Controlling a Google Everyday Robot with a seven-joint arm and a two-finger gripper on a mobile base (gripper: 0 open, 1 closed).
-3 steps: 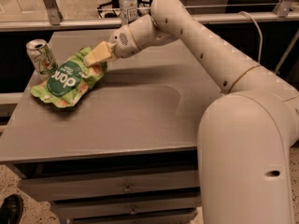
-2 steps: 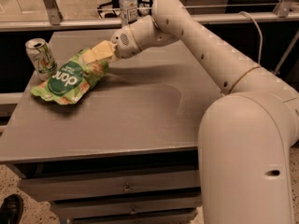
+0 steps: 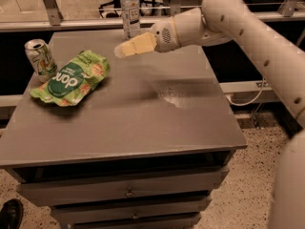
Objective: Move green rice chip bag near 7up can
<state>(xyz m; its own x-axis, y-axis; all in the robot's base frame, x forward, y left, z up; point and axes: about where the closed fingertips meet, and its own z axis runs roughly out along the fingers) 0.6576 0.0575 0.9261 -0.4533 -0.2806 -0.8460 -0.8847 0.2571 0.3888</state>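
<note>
The green rice chip bag point(image 3: 71, 78) lies flat on the left part of the grey table point(image 3: 143, 123), its "dang" circle facing up. The 7up can point(image 3: 40, 58) stands upright just left of the bag, touching or almost touching its upper left edge. My gripper point(image 3: 125, 49) hovers above the table to the right of the bag, near the back, with its cream fingers pointing left. It is open, holds nothing and is clear of the bag.
A clear plastic bottle point(image 3: 129, 11) stands at the table's back edge, just behind the gripper. The table has drawers below its front edge. A metal rail runs behind the table. A dark shoe point(image 3: 9, 214) is on the floor at the lower left.
The gripper has let go of the bag's upper right corner and has drawn back up and to the right. The bag now rests on the table beside the can.
</note>
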